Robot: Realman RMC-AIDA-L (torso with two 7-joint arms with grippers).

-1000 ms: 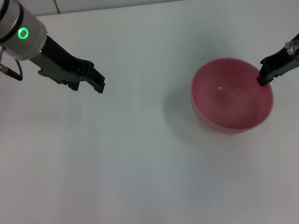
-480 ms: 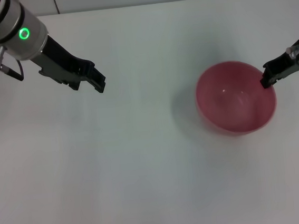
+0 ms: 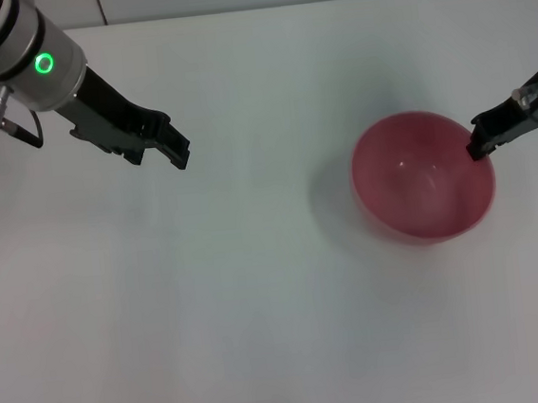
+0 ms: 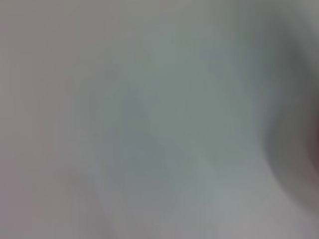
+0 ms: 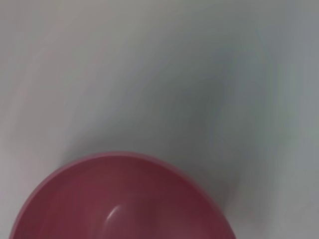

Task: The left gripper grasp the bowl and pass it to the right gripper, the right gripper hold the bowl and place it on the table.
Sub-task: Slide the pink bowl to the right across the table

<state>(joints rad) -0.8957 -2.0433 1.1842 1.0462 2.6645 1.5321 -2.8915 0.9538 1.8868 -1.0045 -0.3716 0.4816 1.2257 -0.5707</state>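
Note:
The pink-red bowl (image 3: pixel 423 175) is upright at the right of the white table (image 3: pixel 258 288), with a soft shadow on its left. My right gripper (image 3: pixel 478 147) pinches the bowl's right rim, one finger inside and one outside, shut on it. The bowl's glossy inside (image 5: pixel 119 204) also shows in the right wrist view, with the table (image 5: pixel 149 74) beyond it. I cannot tell if the bowl touches the table. My left gripper (image 3: pixel 178 147), on the green-ringed arm, hovers open and empty at the upper left, far from the bowl. The left wrist view holds blurred table (image 4: pixel 139 119) and a bit of the bowl at its right edge.
The table's far edge (image 3: pixel 250 9) runs along the top of the head view, with a pale wall behind it. Bare white surface lies between the two arms and across the front.
The bowl and my right gripper have shifted a little to the right and toward the front, then nearly stopped. The left arm has stayed in place.

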